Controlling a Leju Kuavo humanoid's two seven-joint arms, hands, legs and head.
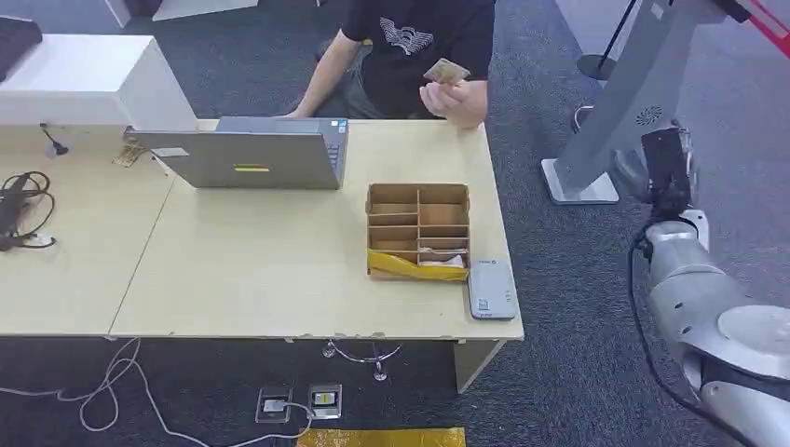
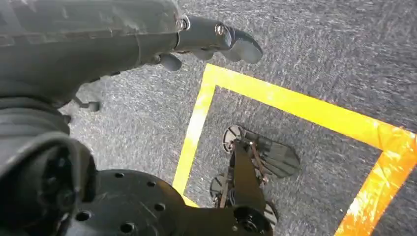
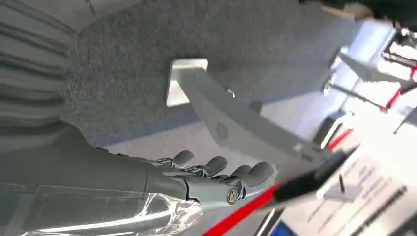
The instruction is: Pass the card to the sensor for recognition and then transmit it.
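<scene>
The right hand (image 3: 216, 179) hangs empty beside the table (image 1: 279, 279), fingers loosely extended; the left hand (image 2: 216, 42) points at the floor, holding nothing. Farther off, a person's hand (image 1: 456, 98) holds the card (image 1: 445, 71): thin, light, stiff, probably slippery, best pinched by its edge.

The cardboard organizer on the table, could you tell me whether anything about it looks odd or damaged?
Yes. The cardboard organizer has a crumpled yellow strip slumped across its near side by the card reader, looking loose. Its compartments look intact.
</scene>
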